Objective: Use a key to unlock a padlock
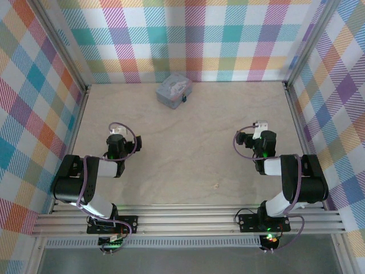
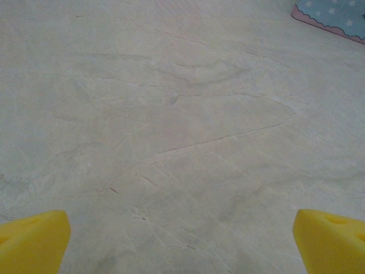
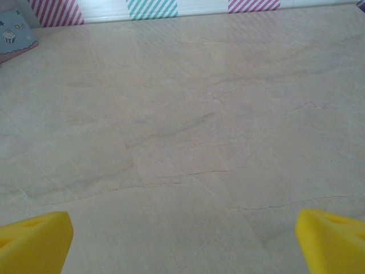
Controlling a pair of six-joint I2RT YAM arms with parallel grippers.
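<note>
Spreading wide, the left claw (image 2: 182,242) holds nothing; its yellow fingertips (image 2: 34,242) sit at the lower corners of its wrist view with bare desk (image 2: 171,131) between them. The right claw (image 3: 182,242) gapes equally wide, also empty, over the pale wood. From above, both arms are folded near the front edge, well apart from each other. Farther out, near the back wall, a pale blue box (image 1: 173,91) lies with its lid on, so its contents cannot be told. The padlock (image 1: 183,100), tiny and dark, hangs on the box's front-right side. Plaid walls (image 1: 188,34) enclose three sides.
</note>
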